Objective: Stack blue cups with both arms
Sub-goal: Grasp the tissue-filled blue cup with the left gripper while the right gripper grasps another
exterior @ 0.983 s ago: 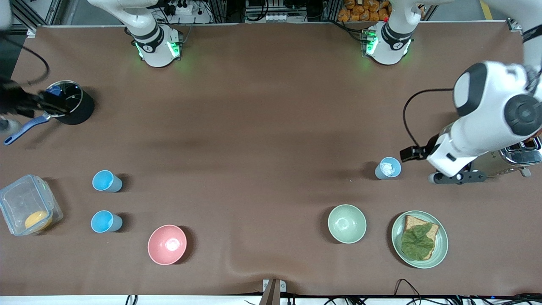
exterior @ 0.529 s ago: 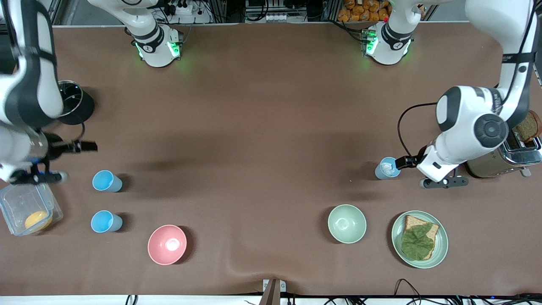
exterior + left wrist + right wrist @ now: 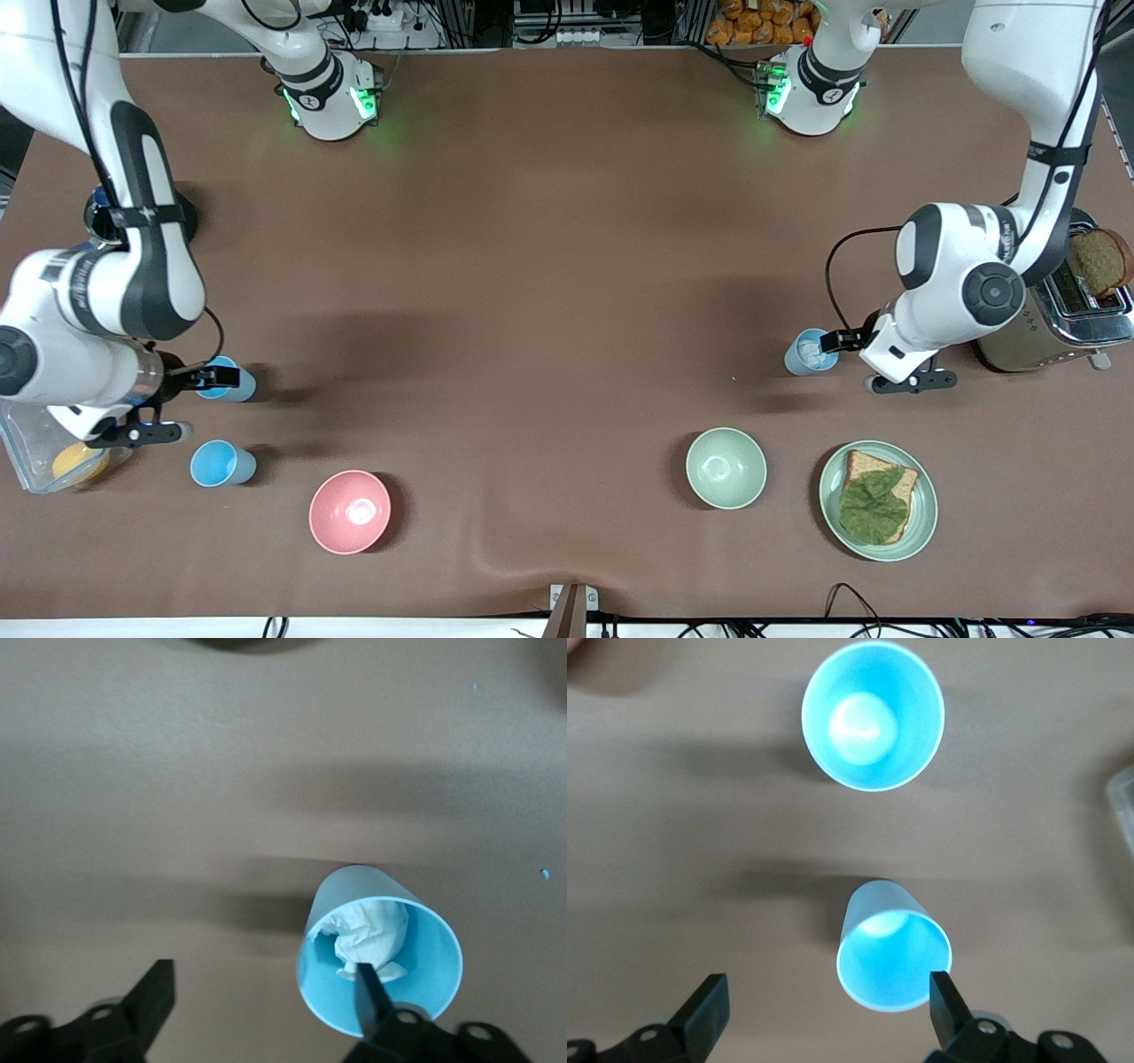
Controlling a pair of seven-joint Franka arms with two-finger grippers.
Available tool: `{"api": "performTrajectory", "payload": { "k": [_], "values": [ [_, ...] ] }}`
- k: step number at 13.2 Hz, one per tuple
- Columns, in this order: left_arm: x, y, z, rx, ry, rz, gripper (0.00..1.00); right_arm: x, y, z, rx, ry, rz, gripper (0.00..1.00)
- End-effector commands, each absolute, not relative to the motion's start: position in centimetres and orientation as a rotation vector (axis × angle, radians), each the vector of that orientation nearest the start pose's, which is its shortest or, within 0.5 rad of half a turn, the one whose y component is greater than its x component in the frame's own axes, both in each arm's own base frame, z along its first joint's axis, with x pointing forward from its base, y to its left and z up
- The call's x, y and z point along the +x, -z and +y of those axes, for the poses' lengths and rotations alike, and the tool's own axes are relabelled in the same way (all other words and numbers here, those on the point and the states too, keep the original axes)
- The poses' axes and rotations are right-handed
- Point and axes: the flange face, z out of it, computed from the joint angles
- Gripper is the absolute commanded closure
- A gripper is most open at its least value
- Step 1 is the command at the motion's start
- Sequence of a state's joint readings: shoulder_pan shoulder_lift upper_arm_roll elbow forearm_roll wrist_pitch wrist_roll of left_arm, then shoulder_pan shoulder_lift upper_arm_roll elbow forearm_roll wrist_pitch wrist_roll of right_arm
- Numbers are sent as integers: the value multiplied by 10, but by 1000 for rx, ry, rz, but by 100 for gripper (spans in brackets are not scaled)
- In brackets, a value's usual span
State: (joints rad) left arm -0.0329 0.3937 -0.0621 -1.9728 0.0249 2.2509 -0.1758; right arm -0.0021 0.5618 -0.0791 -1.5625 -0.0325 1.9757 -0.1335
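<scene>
Three blue cups are standing upright. Seen from the front camera, the paper-stuffed cup (image 3: 808, 353) is sitting at 3 o'clock from the table's middle and two sky-blue cups (image 3: 221, 463) at 8 o'clock. I'm holding the left gripper (image 3: 263, 973) spread low beside the stuffed cup, one finger (image 3: 365, 988) at its rim. The right gripper (image 3: 826, 981), also spread, is hanging by the farther sky-blue cup (image 3: 895, 948), likely ready to straddle it.

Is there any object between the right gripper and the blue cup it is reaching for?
Nothing visible does. The right gripper, fingers open, is directly at the blue cup; only bare table lies between them. The second blue cup stands apart.
</scene>
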Motion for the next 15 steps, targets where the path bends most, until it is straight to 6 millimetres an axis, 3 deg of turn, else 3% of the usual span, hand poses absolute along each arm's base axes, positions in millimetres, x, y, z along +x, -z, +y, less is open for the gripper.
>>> {"api": "performTrajectory", "payload": {
  "k": [1, 2, 4, 5, 6, 7, 9, 11, 15],
  "values": [
    [597, -245, -62, -3125, -177, -70, 22, 661, -265, -48, -3189, -237, -131, 0],
    [598, -241, -62, -3128, -168, -70, 33, 656, -254, -51, -3192, -208, -127, 0],
    [598, -236, -66, -3130, -171, -69, 66, 649, -240, -65, -3192, -192, -98, 0],
    [600, -238, -68, -3131, -164, -69, 88, 647, -235, -64, -3192, -180, -109, 17],
    [601, -240, -72, -3133, -157, -65, 100, 643, -230, -65, -3192, -180, -110, 74],
    [601, -241, -78, -3135, -155, -56, 100, 641, -228, -66, -3191, -180, -117, 100],
    [600, -247, -93, -3149, -141, -25, 100, 641, -230, -66, -3180, -178, -239, 100],
    [601, -261, -131, -3192, -122, -67, 100, 642, -232, -71, -3172, -173, -302, 100],
    [583, -291, -244, -3264, -103, -176, 100, 643, -248, -63, -3172, -158, -317, 100]
  ]
}}
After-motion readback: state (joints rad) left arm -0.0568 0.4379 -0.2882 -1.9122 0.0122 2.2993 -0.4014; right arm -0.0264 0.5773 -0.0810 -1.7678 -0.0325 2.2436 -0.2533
